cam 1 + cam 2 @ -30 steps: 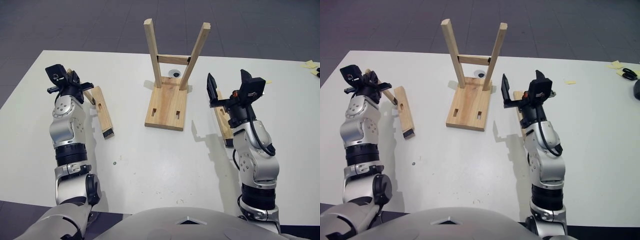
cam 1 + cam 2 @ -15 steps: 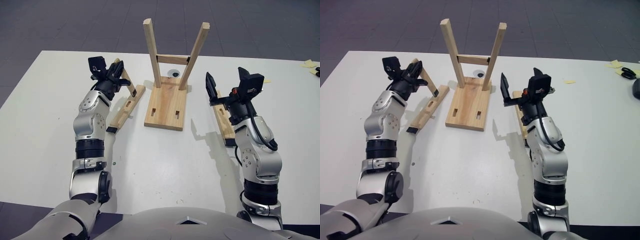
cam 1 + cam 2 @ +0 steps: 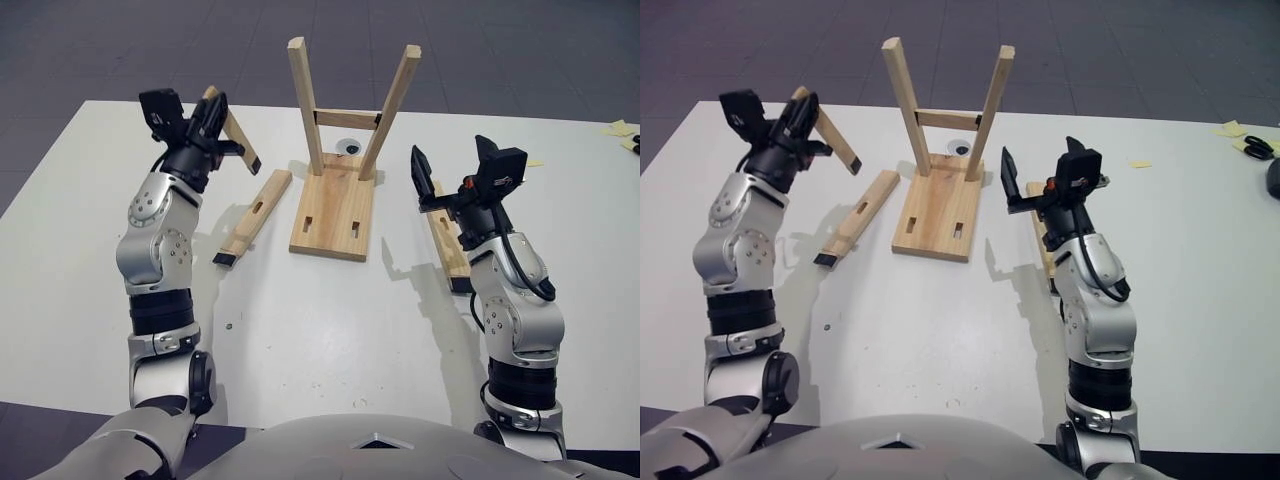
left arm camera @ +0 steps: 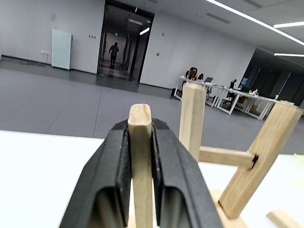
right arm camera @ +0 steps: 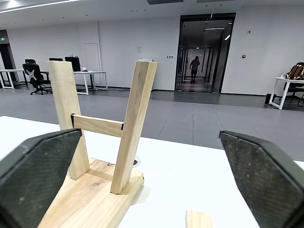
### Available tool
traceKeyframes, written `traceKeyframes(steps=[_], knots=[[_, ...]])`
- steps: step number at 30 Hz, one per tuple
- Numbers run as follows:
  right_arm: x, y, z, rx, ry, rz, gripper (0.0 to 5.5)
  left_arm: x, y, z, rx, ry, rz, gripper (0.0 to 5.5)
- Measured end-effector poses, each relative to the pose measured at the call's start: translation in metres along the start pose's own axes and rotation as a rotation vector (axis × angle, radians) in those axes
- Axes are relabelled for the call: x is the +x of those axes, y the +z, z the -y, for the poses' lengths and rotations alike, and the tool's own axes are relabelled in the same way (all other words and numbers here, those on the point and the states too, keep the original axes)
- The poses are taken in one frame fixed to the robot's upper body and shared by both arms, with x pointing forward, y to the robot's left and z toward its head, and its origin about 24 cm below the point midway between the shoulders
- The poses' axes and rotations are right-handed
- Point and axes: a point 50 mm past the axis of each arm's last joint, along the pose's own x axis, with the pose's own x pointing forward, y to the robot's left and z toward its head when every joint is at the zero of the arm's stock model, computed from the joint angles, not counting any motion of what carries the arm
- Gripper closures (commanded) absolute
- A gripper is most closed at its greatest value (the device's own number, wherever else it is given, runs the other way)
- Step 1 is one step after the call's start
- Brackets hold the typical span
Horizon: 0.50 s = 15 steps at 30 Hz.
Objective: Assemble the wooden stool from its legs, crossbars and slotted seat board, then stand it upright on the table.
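Gripping a slim wooden bar, the left gripper has its two black fingers pressed flat against the bar's sides. It holds the bar raised above the far left part of the white table. The bar is pale, square-edged wood, tilted, with a dark tip at its lower end.

Just beside it, a loose leg lies flat on the table. It is pale wood with one small slot cut in one face and a black cap at the near end.

At the centre lies the seat board, a flat rectangle of light wood. Its two far slots hold two upright legs, which are joined about halfway up by a short crossbar. The two near slots are unfilled.

The right gripper hovers to the right of the board, its textured black pads spread wide with nothing between them. Below it, another wooden piece lies on the table.

A dark round hole sits in the tabletop behind the board.
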Motion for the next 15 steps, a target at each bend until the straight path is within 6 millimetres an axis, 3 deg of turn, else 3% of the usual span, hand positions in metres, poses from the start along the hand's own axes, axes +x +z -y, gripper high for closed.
traceKeyframes(steps=[8, 15], knots=[[0.0, -0.002, 0.001, 0.001, -0.002, -0.006, 0.1, 0.002, -0.019, -0.006, 0.039, -0.042, -0.065, 5.09], [0.0, -0.002, 0.001, 0.001, -0.005, -0.006, 0.1, -0.003, -0.021, -0.011, 0.077, -0.065, -0.098, 5.09]])
